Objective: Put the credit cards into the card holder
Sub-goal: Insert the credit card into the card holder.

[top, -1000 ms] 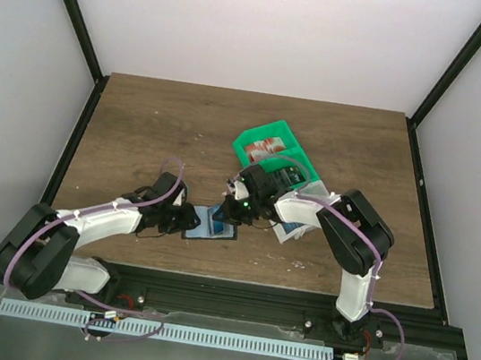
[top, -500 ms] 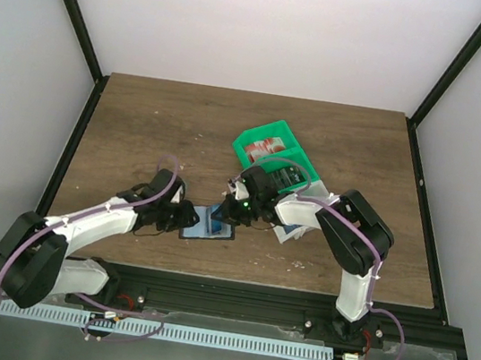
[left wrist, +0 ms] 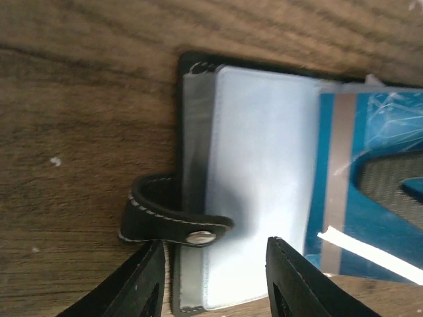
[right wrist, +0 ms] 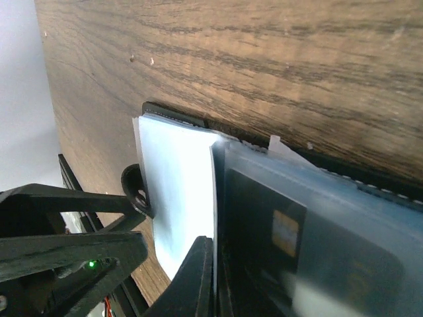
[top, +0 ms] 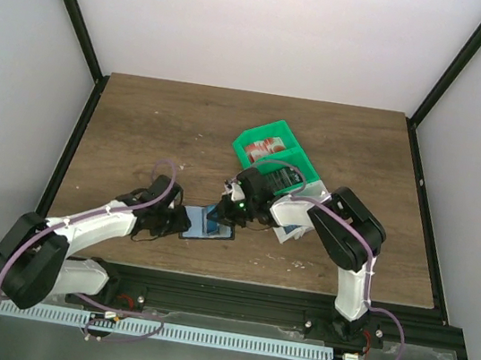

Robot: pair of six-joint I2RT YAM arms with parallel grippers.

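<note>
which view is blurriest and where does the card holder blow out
right wrist: the near credit card is soft while the table is sharp, and the pale lining of the card holder blows out white; left wrist: crisp, a shadow by the strap; top external: even light, no glare

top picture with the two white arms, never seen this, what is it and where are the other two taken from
That is a robot: a left arm and a right arm bolted at the near edge of a wooden table, filmed from above and behind. The other two pictures come from a small camera on each wrist, looking past that arm's own fingers. On the table lie an open black card holder, a green bin and a white bin half hidden by the right arm. The left fingers stand apart at the holder's snap strap, gripping nothing. The right fingers look pinched on a blue card that lies partly over the holder.
</note>
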